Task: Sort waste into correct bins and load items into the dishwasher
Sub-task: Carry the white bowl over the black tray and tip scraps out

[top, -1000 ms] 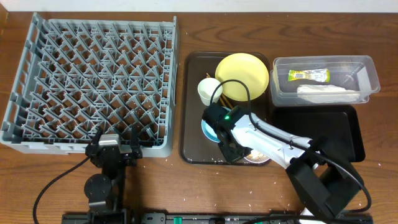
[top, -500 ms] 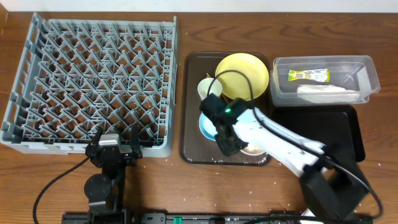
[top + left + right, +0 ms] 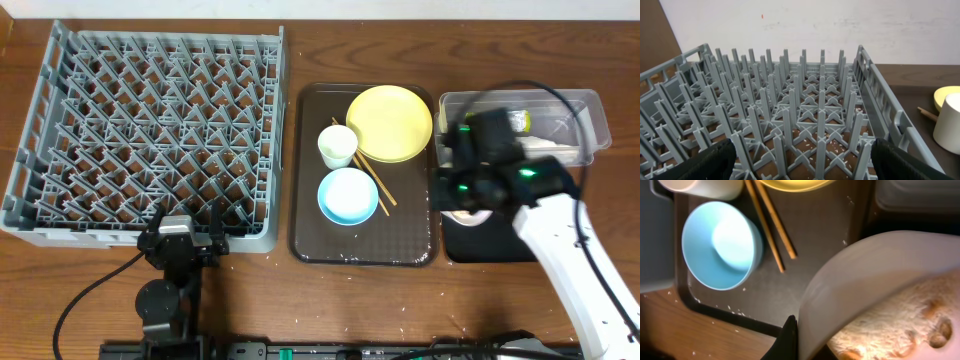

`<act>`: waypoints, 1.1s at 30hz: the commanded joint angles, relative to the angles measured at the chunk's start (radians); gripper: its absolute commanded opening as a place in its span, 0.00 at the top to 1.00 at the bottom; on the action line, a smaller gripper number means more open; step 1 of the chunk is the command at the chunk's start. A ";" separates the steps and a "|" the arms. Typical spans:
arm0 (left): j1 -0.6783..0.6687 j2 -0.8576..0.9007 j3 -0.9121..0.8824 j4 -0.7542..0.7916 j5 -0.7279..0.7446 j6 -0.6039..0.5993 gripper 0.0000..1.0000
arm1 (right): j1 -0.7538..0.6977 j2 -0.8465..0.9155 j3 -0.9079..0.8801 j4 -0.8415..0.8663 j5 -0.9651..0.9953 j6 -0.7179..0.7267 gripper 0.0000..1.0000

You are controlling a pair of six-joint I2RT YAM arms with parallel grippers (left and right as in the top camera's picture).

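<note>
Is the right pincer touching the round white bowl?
Touching. In the right wrist view, one dark finger of the right pincer lies against the rim of the round white bowl, which has pale food scraps inside.

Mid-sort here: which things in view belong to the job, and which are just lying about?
Job: dish rack, clear tub, black tray, yellow plate, white cup, blue bowl, chopsticks, white bowl with food scraps, wrapper, napkin.
Lying about: brown serving tray, wooden table.
</note>
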 commanded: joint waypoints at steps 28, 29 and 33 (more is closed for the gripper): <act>0.004 -0.006 -0.027 -0.017 0.007 0.013 0.13 | -0.907 0.017 -0.397 0.245 -1.302 -0.461 0.99; 0.004 -0.006 -0.027 -0.017 0.007 0.013 0.13 | -0.918 0.031 -0.398 0.250 -1.313 -0.461 0.99; 0.004 -0.006 -0.027 -0.017 0.007 0.013 0.13 | -0.959 0.121 -0.397 0.289 -1.318 -0.408 0.99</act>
